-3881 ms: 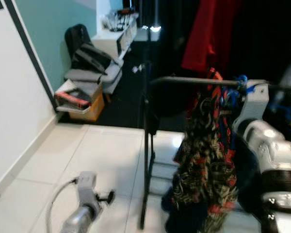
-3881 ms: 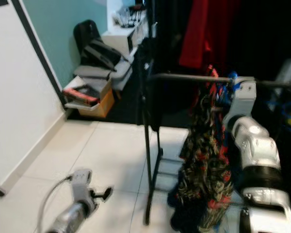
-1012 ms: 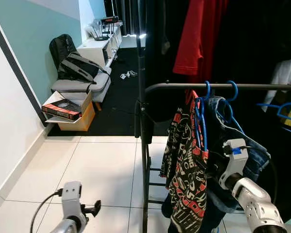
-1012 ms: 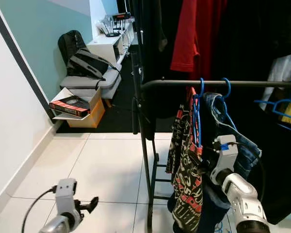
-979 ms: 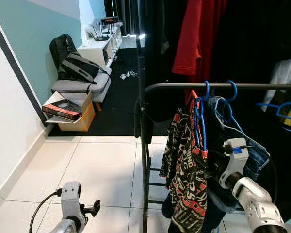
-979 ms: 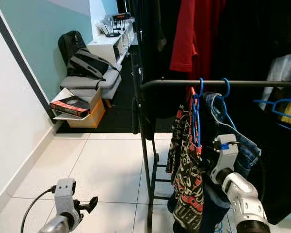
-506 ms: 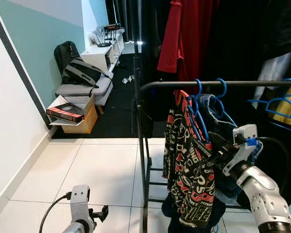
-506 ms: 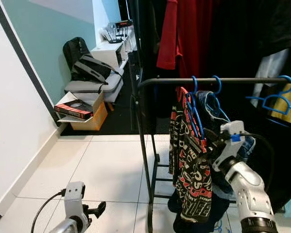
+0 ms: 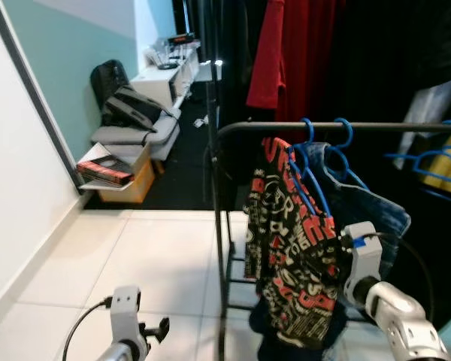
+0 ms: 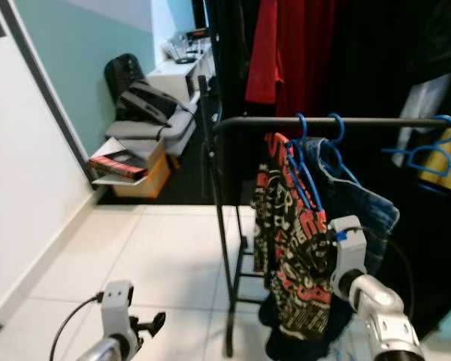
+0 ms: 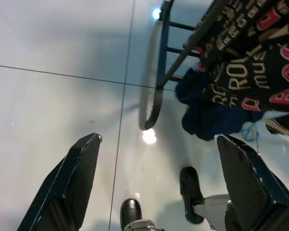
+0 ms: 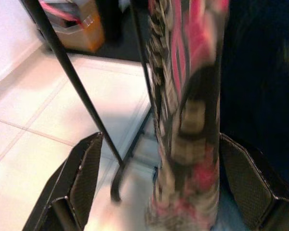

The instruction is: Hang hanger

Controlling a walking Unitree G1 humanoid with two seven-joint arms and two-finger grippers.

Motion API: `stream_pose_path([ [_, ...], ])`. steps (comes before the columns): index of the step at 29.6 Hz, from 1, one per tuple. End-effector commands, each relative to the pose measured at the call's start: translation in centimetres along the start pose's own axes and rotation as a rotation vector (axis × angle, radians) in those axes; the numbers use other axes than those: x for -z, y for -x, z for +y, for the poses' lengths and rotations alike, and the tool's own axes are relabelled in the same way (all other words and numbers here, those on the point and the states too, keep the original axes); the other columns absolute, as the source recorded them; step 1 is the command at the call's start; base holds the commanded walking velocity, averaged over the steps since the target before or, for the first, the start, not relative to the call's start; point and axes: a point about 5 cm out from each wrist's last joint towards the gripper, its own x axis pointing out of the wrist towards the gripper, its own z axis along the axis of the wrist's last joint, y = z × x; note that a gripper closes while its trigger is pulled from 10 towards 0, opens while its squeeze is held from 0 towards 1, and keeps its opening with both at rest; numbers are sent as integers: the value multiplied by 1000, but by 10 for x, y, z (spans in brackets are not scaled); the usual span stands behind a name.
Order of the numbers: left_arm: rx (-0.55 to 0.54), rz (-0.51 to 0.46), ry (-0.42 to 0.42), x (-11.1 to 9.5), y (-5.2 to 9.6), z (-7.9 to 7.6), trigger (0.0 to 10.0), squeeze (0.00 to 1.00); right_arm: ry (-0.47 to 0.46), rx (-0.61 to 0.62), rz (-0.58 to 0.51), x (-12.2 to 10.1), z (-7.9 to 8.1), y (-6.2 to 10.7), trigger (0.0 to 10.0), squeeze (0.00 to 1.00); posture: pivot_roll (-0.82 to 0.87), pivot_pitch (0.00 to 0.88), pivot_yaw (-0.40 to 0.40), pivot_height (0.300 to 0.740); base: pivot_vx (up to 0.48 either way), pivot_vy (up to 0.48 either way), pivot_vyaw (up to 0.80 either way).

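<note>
A black rail (image 9: 270, 125) carries two blue hangers (image 9: 307, 131) side by side. The nearer hanger holds a black shirt with red and white print (image 9: 293, 248); the other holds blue jeans (image 9: 372, 210). My right wrist (image 9: 361, 259) sits low beside the shirt, at the height of its lower half. In the right wrist view, the right gripper (image 12: 161, 139) is open, its fingers (image 12: 82, 178) wide apart with the shirt (image 12: 188, 115) hanging just ahead of them. My left gripper (image 11: 159, 138) hangs open over the tiled floor (image 11: 53, 43).
The rack's black post (image 9: 216, 226) and foot (image 11: 154, 110) stand on the white tiles, with dark cloth (image 11: 207, 120) heaped beneath. More blue hangers (image 9: 436, 154) hang further right. A red garment (image 9: 274, 53) hangs behind. A cardboard box (image 9: 128, 180) and bags (image 9: 131, 105) stand by the teal wall.
My right gripper has dropped from the hanger's height down beside the shirt's lower half and holds nothing. The hanger stays on the rail. The camera has shifted slightly.
</note>
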Motion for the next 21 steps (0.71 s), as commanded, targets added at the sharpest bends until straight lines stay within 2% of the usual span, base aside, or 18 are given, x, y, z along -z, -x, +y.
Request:
stream_pose_path([
  [1,-9,0,-10,-2,1,5,10000,0,-6,2,36,8,3,-2,10000,0,-119,0,26,740,-334,0,0],
  [2,-9,4,-11,0,1,4,10000,0,-30,66,117,26,-2,-3,10000,0,-117,0,27,740,-337,0,0],
  [4,-9,4,-11,0,1,4,10000,0,-30,66,117,26,-2,-3,10000,0,-117,0,27,740,-337,0,0],
  [8,-10,12,-12,2,1,3,10000,0,-54,116,184,41,-5,-2,10000,0,-116,0,26,740,-336,0,0],
  [11,-15,31,-15,1,-2,-2,10000,0,-75,163,283,62,-7,1,10000,0,-112,0,27,740,-342,0,0],
  [13,-17,72,-33,2,-7,-12,10000,0,-112,206,350,79,-4,4,10000,0,-103,0,28,740,-343,0,0],
  [21,-7,140,-84,4,-12,-27,10000,0,-163,236,421,98,6,3,10000,0,-85,0,30,740,-345,0,0],
])
